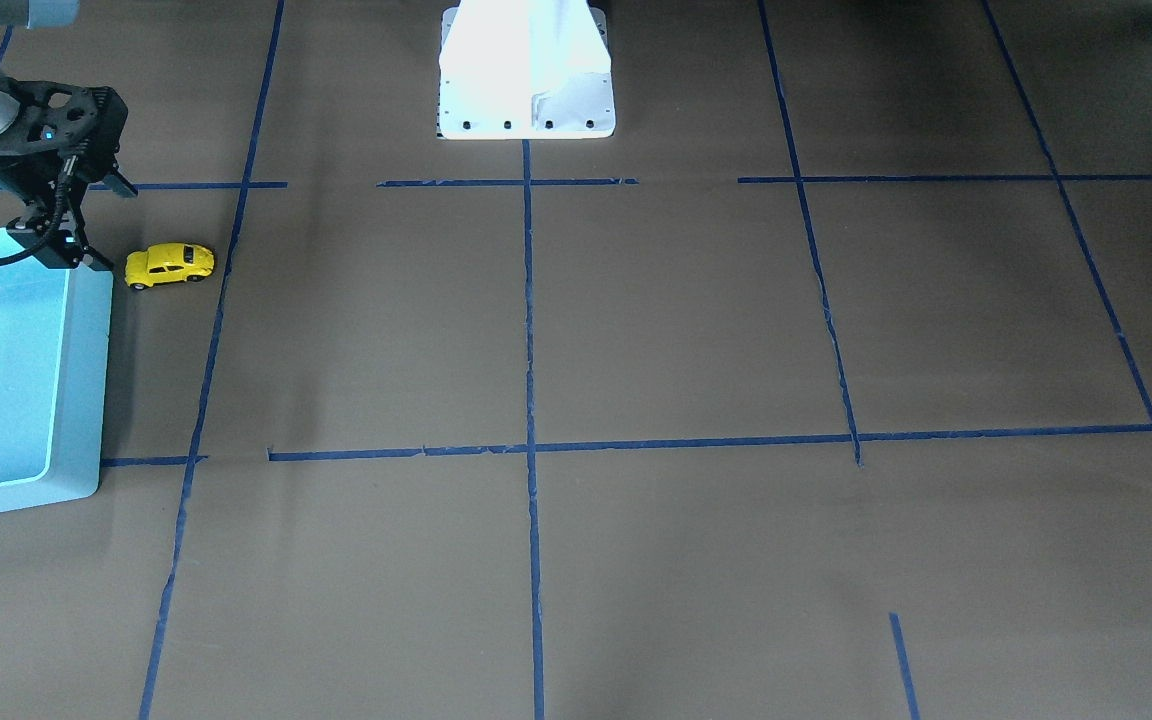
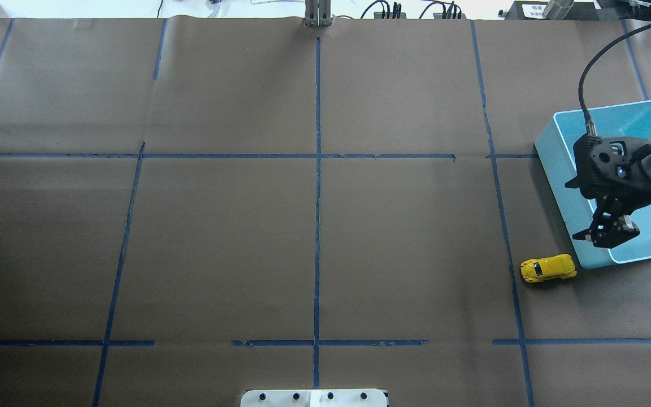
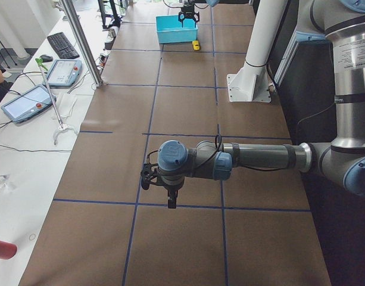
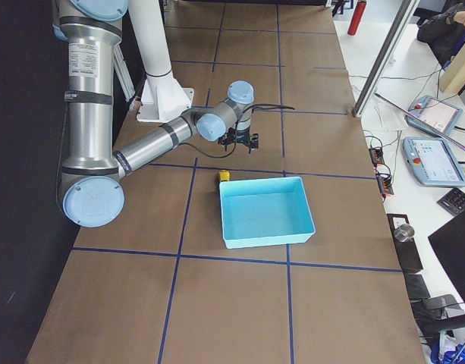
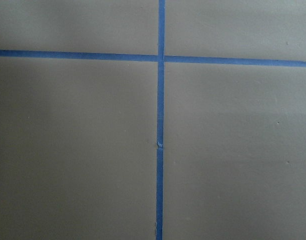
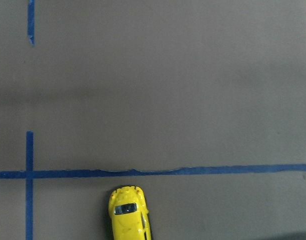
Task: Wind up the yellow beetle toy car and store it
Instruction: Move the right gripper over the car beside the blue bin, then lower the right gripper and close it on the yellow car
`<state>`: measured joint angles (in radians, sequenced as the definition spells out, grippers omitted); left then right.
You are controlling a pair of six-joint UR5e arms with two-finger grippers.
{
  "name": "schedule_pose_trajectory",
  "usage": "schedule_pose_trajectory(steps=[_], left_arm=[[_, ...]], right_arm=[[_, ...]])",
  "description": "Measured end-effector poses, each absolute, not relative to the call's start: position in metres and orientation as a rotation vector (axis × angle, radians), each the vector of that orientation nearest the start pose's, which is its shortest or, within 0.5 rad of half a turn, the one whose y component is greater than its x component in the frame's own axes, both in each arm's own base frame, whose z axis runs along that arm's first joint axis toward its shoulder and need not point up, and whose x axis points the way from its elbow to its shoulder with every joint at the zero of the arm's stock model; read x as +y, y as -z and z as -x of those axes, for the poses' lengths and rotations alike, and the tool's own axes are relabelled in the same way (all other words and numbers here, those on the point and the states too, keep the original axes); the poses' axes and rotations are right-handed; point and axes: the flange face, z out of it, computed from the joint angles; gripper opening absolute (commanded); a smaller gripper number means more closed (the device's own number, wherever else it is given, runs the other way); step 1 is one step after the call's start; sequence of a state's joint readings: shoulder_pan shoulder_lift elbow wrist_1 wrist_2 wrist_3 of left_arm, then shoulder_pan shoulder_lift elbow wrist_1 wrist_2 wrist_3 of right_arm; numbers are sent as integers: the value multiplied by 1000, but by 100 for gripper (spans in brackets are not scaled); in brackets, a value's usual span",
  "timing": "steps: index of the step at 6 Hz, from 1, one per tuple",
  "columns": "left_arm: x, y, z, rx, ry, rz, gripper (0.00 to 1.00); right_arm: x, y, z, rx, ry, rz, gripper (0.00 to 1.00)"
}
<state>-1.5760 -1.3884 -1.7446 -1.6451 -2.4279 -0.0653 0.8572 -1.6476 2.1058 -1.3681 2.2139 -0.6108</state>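
The yellow beetle toy car stands on its wheels on the brown table, just beside the turquoise bin. It also shows in the overhead view and at the bottom of the right wrist view. My right gripper hangs over the bin's corner nearest the car, open and empty, apart from the car. My left gripper hovers over bare table at the far end, seen only in the exterior left view, so I cannot tell whether it is open or shut.
The bin is empty inside and sits at the table's right end. The white robot base stands at the table's middle edge. Blue tape lines divide the brown table cover.
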Motion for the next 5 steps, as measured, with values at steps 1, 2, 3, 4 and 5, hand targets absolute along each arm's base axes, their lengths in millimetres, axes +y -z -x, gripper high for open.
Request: schedule_pose_trajectory(steps=[1,2,3,4,5], left_arm=[[-415,-652,60,850,45,-19,100],[-414,-658,61,844,48,-9,100],[-415,-659,61,834,48,-9,100],[-417,-658,62,822,49,-10,100],[-416,-657,62,818,49,-11,100]], right_arm=[[-366,-429,248,-698,1485,-679,100],[-351,-443,252,-672,1507,-682,100],[-344,-454,253,-644,1516,-671,100],[-341,-463,256,-618,1526,-658,100],[-338,-473,264,-598,1543,-640,100]])
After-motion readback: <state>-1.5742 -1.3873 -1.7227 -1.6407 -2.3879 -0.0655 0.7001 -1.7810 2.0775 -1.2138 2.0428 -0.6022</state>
